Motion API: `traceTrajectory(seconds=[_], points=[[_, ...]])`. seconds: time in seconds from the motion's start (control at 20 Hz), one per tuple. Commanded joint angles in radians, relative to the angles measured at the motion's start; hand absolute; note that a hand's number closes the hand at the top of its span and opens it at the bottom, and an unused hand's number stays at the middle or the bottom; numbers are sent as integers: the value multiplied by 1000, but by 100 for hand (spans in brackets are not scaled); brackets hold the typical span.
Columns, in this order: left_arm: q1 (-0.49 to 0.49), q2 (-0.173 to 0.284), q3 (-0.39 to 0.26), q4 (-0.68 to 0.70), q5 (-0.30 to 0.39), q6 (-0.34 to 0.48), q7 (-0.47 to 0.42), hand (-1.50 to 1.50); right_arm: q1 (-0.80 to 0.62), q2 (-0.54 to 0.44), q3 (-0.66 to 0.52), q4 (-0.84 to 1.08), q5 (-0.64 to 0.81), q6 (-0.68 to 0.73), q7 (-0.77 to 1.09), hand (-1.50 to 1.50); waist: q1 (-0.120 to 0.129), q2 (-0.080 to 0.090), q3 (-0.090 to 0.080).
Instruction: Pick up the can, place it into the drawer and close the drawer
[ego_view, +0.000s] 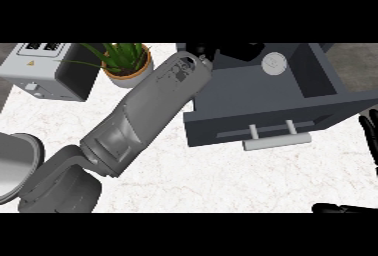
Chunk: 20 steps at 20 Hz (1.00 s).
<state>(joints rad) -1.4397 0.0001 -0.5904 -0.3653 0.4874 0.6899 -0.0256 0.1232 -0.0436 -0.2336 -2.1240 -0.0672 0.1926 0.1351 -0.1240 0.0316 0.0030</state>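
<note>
can (274, 63) in drawer (251, 100), half-hidden

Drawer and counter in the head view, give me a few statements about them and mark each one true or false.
1. The drawer is pulled open. True.
2. The can stands on the white counter beside the plant. False: it sits upright inside the open drawer.
3. The left hand is over the drawer's back part, left of the can. True; whether its fingers are curled cannot be told.
4. The drawer's handle is black. False: it is a light grey bar on the dark front.
5. The potted plant stands to the right of the drawer. False: it stands to its left, beside the toaster.
6. The right hand shows at the view's right edge, fingers up. True.
</note>
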Motion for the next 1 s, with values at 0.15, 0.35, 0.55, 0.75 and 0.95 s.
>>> traceTrajectory(seconds=[0.15, 0.35, 0.55, 0.75, 0.95], points=[[37, 0, -27, 14, 36, 60, -42, -150, 8, 5, 9, -20, 13, -4, -3, -150, -11, 2, -1], [12, 0, -48, -4, 61, 102, 1, -150, -15, -15, 8, -61, -22, 0, 70, -150, -18, -1, -1], [-15, 0, -21, 24, 82, 76, -38, -150, -25, -36, -11, -44, 29, 1, -1, -150, -2, 1, -1], [44, 0, 12, 12, 126, 65, -99, -150, -44, -103, -15, -88, 132, 8, -25, -150, 10, 4, -2], [43, 0, -23, -43, 164, 98, -63, -150, -67, -133, 34, -80, 234, 19, -61, -150, 9, -1, -2]])
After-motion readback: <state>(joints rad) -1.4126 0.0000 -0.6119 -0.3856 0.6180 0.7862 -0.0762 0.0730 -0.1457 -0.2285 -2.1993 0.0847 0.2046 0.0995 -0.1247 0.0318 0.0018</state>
